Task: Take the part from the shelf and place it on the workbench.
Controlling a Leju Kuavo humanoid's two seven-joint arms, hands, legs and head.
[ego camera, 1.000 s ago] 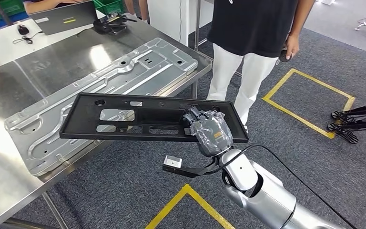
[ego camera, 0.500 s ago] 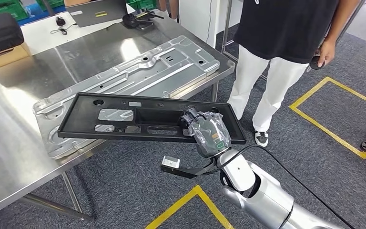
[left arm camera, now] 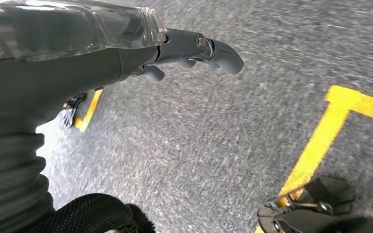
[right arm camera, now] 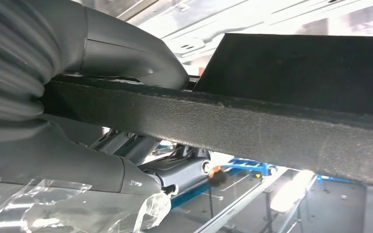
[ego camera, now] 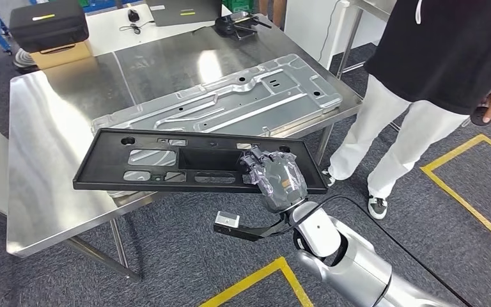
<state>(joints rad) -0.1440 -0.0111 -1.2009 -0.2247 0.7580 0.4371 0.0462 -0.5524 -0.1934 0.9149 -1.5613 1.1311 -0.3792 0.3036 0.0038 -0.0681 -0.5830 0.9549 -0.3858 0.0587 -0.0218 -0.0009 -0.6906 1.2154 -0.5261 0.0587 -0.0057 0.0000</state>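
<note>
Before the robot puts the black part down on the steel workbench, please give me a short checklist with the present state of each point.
1. Right hand holds the black part: ok.
2. Part roughly level: ok.
3. Part over the workbench: partly; the held end overhangs the edge.
4. Landing spot free: not ok, silver panel lies under it.
5. Person apart from the part: ok.
6. Left hand free: ok.

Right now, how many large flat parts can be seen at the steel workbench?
2. A silver stamped metal panel lies on the steel workbench. A black plastic frame is held above the bench edge by the right hand.
</note>
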